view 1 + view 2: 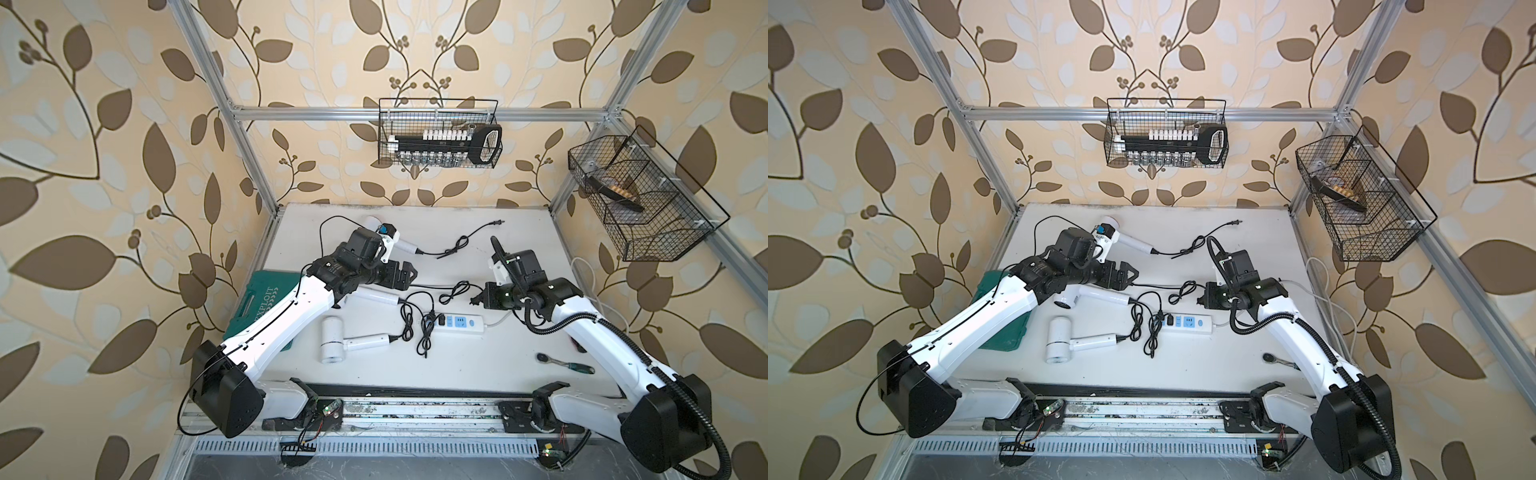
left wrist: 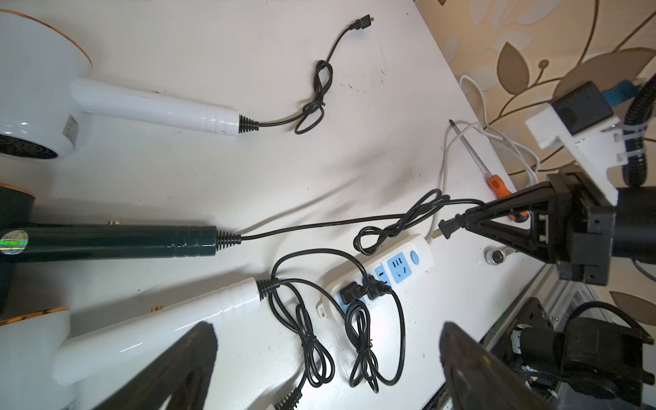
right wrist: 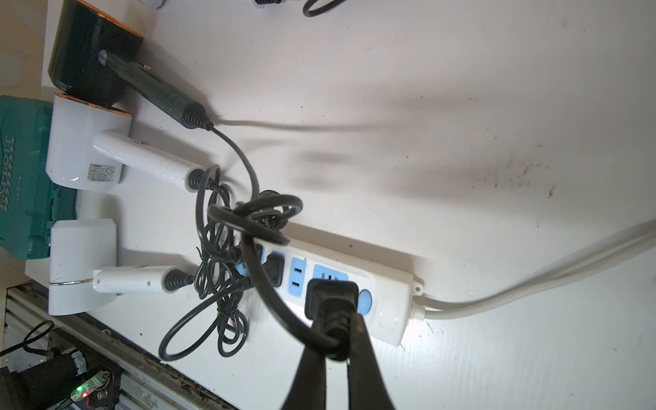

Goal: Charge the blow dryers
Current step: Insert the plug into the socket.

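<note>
- The right fingers [image 3: 365, 369] pinch the dark green dryer's [image 3: 106, 67] plug [image 3: 332, 294], just over the power strip's [image 3: 387, 305] free sockets.
- The left fingers [image 2: 177, 369] are spread wide and empty above the dryer handles.
- Two white dryers [image 3: 85, 152] look plugged in already.
- Still to do: seat this plug, then the last white dryer's [image 2: 152, 106], which lies near the back of the table.

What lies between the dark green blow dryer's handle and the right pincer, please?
Its thin black cord, knotted midway, ending at the black plug the right pincer holds; the left wrist view shows it.
</note>
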### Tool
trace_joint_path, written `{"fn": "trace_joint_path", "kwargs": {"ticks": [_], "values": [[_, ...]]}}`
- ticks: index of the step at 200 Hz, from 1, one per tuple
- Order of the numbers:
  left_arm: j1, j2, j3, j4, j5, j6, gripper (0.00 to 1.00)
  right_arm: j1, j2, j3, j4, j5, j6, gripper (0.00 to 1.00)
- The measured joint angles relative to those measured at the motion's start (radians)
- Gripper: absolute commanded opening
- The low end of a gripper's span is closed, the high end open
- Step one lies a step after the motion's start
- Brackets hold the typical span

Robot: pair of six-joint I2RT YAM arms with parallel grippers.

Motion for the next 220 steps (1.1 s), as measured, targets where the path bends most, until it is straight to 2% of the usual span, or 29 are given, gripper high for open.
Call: {"fn": "trace_joint_path", "kwargs": {"ticks": [48,136,191,220], "values": [[0.0,0.075,0.006,-0.002,0.037,0.02,0.99,0.0,-0.009,0.0,0.002,-0.001,-0.012,0.0],[0.0,0.095,0.011,-0.002,0.076,0.051,0.95,0.0,-0.045,-0.021,0.008,-0.006,-0.061,0.0],[0.0,0.276,0.282,-0.076,0.116,0.061,0.95,0.0,-0.07,-0.055,0.019,-0.008,-0.076,0.0],[0.0,0.292,0.309,-0.074,0.116,0.103,0.95,0.0,-0.076,-0.101,0.053,-0.007,-0.069,0.0]]}}
